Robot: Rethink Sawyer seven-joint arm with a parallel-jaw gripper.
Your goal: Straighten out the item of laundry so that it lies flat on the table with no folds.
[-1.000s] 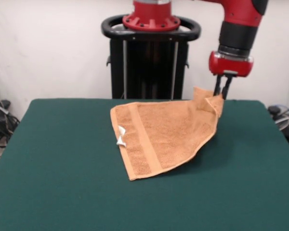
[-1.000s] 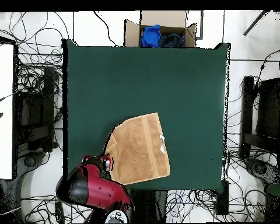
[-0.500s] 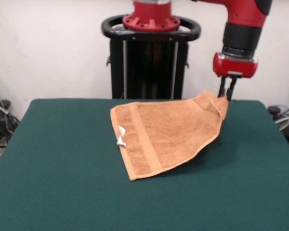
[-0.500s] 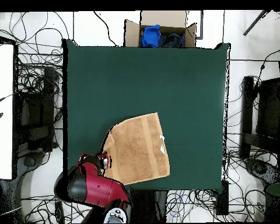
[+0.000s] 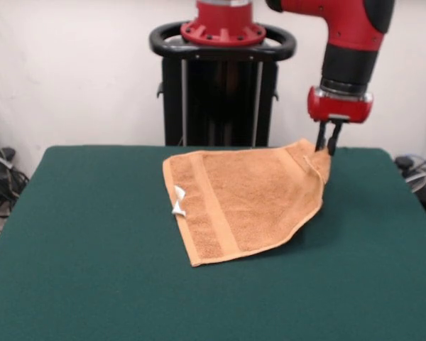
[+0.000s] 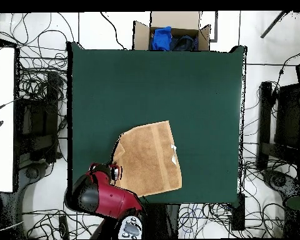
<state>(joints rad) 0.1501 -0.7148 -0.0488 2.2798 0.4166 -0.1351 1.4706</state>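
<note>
The orange-tan towel (image 5: 245, 199) lies on the dark green table (image 5: 92, 270), toward the robot's side. A small white tag (image 5: 178, 201) sits at its left band. My gripper (image 5: 326, 147) is shut on the towel's far right corner and holds that corner lifted off the table, so the right part slopes up and a fold hangs below the grip. In the overhead view the towel (image 6: 149, 159) lies near the table's bottom edge, with the gripper (image 6: 115, 172) at its lower left corner under the red arm.
The robot's black pedestal (image 5: 222, 92) stands behind the table's far edge. A cardboard box (image 6: 171, 36) with blue and dark cloth stands beyond the table's top edge in the overhead view. Cables lie on the floor around the table.
The gripper, still holding the towel's corner, moved out to the right, then came back a little left and lower. The towel's flat part has not shifted.
</note>
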